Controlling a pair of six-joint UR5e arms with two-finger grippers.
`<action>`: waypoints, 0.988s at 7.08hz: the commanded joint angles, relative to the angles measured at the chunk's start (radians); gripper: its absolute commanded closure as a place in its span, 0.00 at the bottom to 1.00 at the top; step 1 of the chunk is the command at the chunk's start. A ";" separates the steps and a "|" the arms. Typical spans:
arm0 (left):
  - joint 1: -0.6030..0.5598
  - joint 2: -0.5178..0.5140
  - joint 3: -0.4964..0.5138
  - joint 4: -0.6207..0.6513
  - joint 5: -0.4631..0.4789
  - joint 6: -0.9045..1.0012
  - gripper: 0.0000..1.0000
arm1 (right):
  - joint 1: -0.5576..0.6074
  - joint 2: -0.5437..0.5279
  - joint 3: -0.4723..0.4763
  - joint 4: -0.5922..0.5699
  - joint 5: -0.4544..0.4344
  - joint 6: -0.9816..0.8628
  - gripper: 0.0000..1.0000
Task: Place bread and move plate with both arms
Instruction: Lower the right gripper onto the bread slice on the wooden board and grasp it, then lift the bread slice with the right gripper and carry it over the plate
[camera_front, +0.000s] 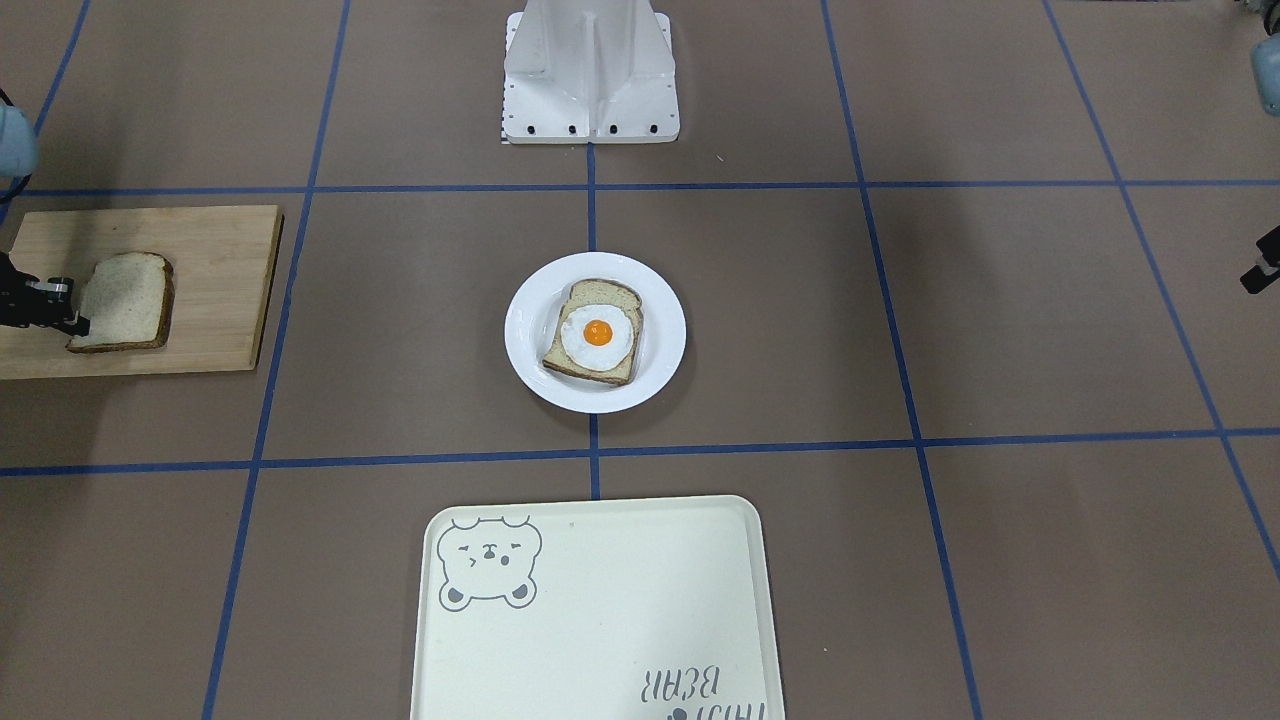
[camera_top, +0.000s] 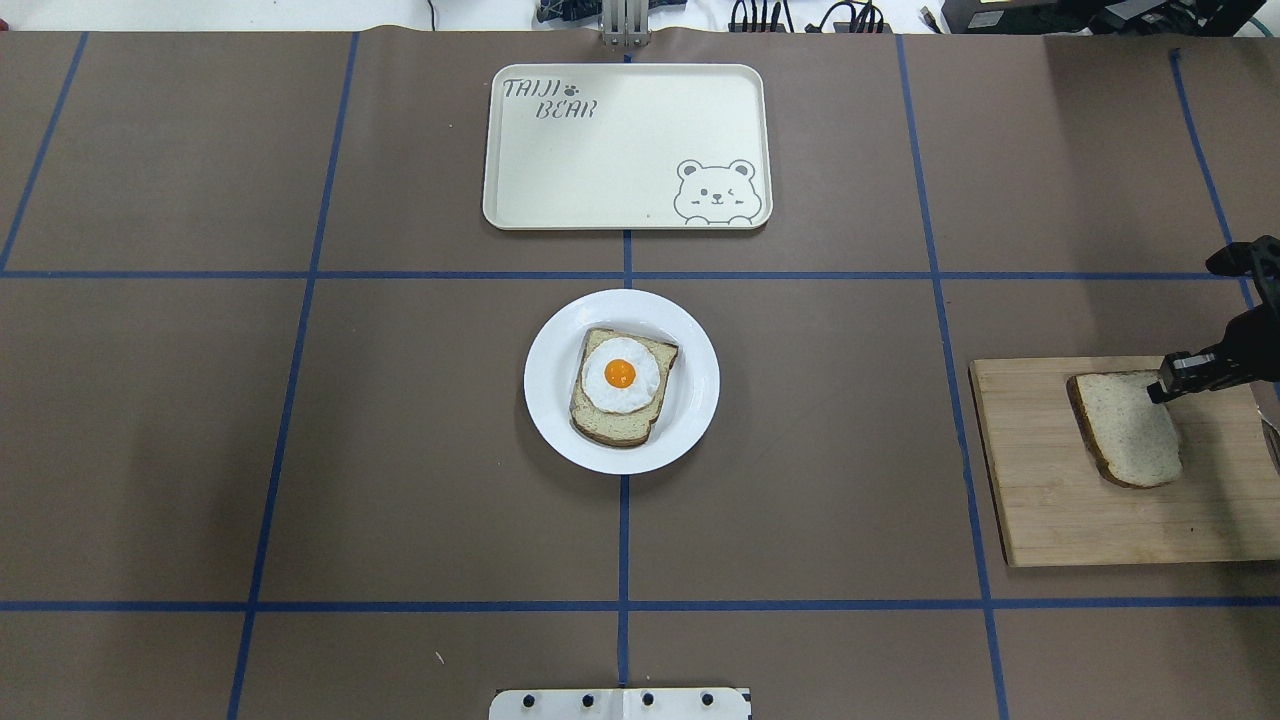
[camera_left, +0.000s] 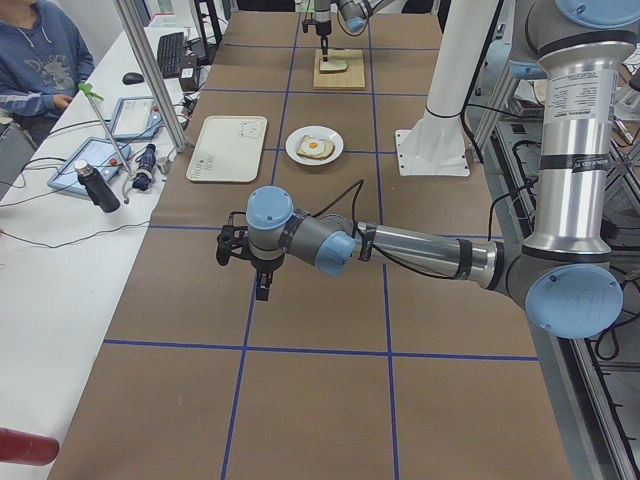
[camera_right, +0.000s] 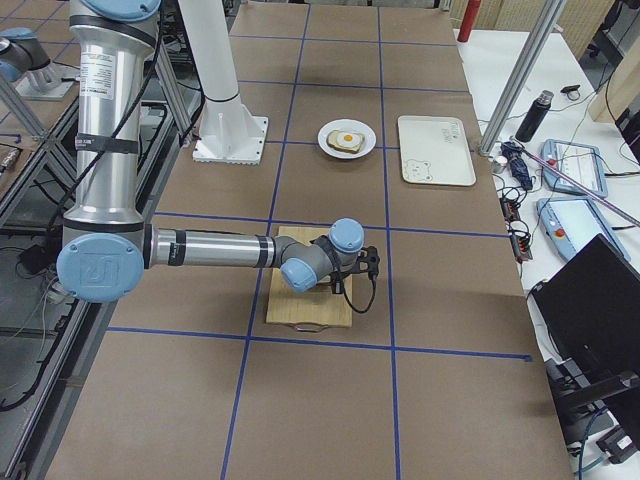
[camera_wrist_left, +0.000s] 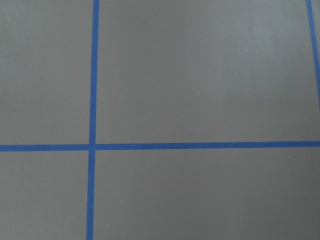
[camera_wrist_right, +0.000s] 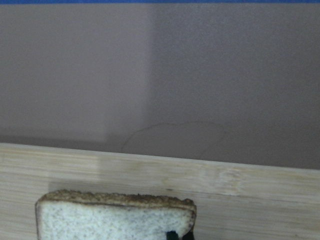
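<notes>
The right gripper (camera_top: 1160, 386) is clamped on the edge of the bread (camera_top: 1125, 430), which sits on the wooden board (camera_top: 1060, 505) at three o'clock from the plate (camera_top: 548, 400). The left gripper (camera_left: 261, 285) hovers above the table (camera_left: 320, 400), and I cannot tell whether its fingers are apart or together.

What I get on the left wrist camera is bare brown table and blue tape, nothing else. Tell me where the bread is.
Observer: The bread is on a wooden board at the robot's right end of the table.
Operator: Report the right gripper.
Observer: The right gripper is at the bread's edge. It is clamped on it.
Operator: Now the plate.
Observer: The plate sits mid-table and holds an egg-topped slice.
</notes>
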 joint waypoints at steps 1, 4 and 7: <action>-0.001 0.002 0.000 -0.008 -0.004 0.000 0.02 | 0.000 0.000 0.008 0.001 0.002 -0.001 1.00; -0.001 0.002 0.002 -0.008 -0.004 0.000 0.02 | 0.054 0.000 0.035 0.008 0.124 -0.004 1.00; -0.001 0.001 0.000 -0.008 -0.004 -0.002 0.02 | 0.104 0.048 0.071 0.001 0.274 0.013 1.00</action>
